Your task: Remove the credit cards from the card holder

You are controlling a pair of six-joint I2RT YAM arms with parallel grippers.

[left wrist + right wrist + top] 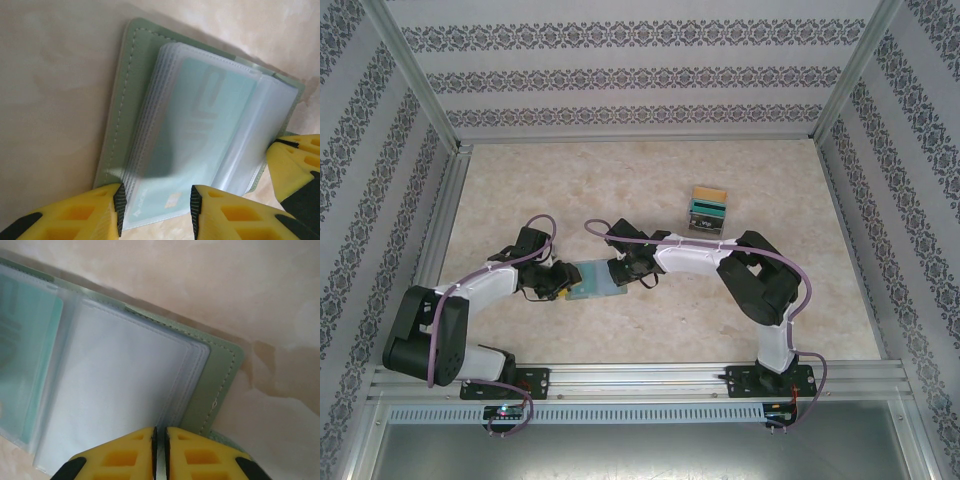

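The grey-green card holder [592, 280] lies open on the table between my two grippers. Its cover [125, 100] carries a stack of clear sleeves. A teal credit card [210, 130] sits inside the top sleeve. My left gripper [156, 207] is part open, its pads low over that sleeve's near edge. My right gripper [161, 450] is shut on the edge of an empty clear sleeve, beside the other cover flap [215, 385]. The teal card [25, 340] shows at the left of the right wrist view. In the top view the left gripper [565, 283] and right gripper [620, 272] flank the holder.
A small box of upright cards [708, 209], yellow, teal and grey, lies on the marble-patterned table behind the right arm. The right gripper's yellow fingers [295, 165] stand at the holder's right end. Patterned walls on metal posts [435, 130] enclose the table.
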